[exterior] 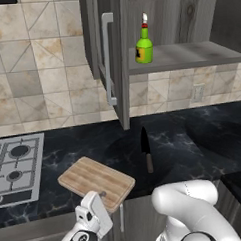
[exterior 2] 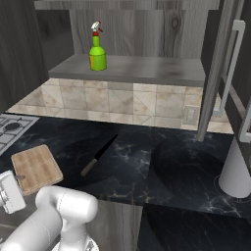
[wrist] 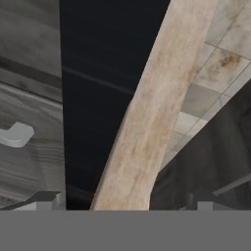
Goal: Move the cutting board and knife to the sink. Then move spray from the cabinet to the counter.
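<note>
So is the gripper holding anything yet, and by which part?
Nothing is held. The gripper is open, its fingertips either side of the cutting board's near edge, not closed on it.

Cutting board point(exterior: 95, 182): pale wood, matt, plank lines visible. Counter point(exterior: 193, 138): black marble look, white veins, slight sheen. Cabinet point(exterior 2: 147, 29): dark grey wood grain, matt; bar handle point(exterior: 108, 58) brushed silver metal. Spray point(exterior: 144, 46): glossy green bottle. Knife point(exterior: 145, 147): matt black blade, grey handle. Gas hob point(exterior: 15, 168): silver metal.
</note>
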